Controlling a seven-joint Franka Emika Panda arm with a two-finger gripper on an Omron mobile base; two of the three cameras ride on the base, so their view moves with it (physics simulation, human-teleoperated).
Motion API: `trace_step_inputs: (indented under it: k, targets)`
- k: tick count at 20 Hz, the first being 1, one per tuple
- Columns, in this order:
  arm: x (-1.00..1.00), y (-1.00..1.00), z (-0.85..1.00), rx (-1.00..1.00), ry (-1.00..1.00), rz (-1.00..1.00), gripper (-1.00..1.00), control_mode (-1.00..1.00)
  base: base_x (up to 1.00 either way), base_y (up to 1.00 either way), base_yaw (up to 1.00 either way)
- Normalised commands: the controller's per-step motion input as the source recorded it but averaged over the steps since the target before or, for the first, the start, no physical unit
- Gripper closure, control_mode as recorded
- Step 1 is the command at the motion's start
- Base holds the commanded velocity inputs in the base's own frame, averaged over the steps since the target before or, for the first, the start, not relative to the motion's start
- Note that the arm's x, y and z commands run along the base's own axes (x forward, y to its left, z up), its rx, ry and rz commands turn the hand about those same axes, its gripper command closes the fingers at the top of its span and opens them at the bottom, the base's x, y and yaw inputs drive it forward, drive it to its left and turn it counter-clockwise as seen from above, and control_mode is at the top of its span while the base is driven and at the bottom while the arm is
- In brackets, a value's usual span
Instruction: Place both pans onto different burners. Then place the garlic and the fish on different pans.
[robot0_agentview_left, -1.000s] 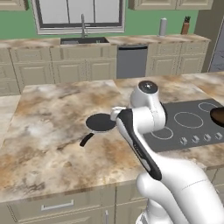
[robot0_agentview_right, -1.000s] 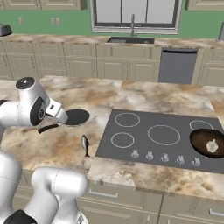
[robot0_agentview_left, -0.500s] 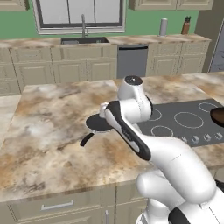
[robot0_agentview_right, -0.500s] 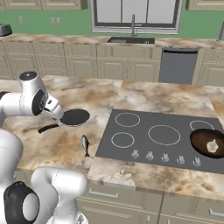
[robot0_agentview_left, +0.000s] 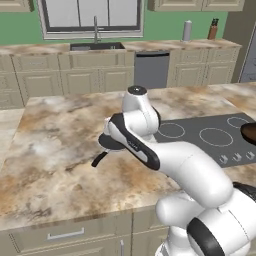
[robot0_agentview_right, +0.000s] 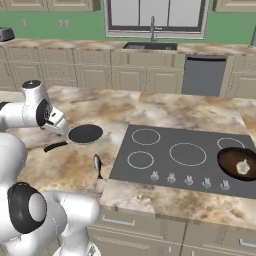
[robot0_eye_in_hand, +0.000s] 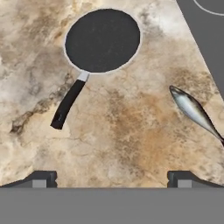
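Flat black pan (robot0_eye_in_hand: 102, 40) lying empty on the marbled counter (robot0_eye_in_hand: 122, 127), off the cooktop (robot0_agentview_right: 185, 155), long thin handle (robot0_eye_in_hand: 68, 103) pointing away from it. Same pan seen in the right base view (robot0_agentview_right: 85, 133) to the left of the cooktop, and partly hidden behind the arm in the left base view (robot0_agentview_left: 111, 144).

Small silver-grey fish (robot0_eye_in_hand: 194, 112) resting on bare counter between the black pan and the cooktop edge, touching neither; in the right base view (robot0_agentview_right: 97, 164) just off the cooktop's front-left corner.

Second pan, dark brown inside (robot0_agentview_right: 239, 162), sitting on the far right part of the cooktop near the front knobs, holding a pale lump that looks like the garlic (robot0_agentview_right: 243, 167). Whether centred on a burner ring, hard to tell. Remaining burner rings (robot0_agentview_right: 187, 153) bare.

Hand (robot0_eye_in_hand: 111, 179) spread wide open, nothing between the finger tips, hovering above the counter with the black pan and fish ahead of it.
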Motion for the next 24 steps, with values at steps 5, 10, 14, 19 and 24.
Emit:
trace_step_inputs:
  k: [5,10,14,19,24]
  targets:
    - [0.18,0.08,-0.34,0.0,0.0,0.0,-1.0,-1.0,0.0,0.0,0.0]
    - [0.17,0.08,-0.3,0.0,0.0,0.0,-1.0,-1.0,0.0,0.0,0.0]
    - [0.11,0.17,-0.12,0.0,0.04,0.0,-1.0,-1.0,0.0,0.0,0.0]
    - [0.06,0.15,-0.08,0.0,0.06,0.0,-1.0,-1.0,0.0,0.0,0.0]
    - [0.12,0.15,-0.17,0.0,0.01,0.0,-1.0,-1.0,0.0,0.0,0.0]
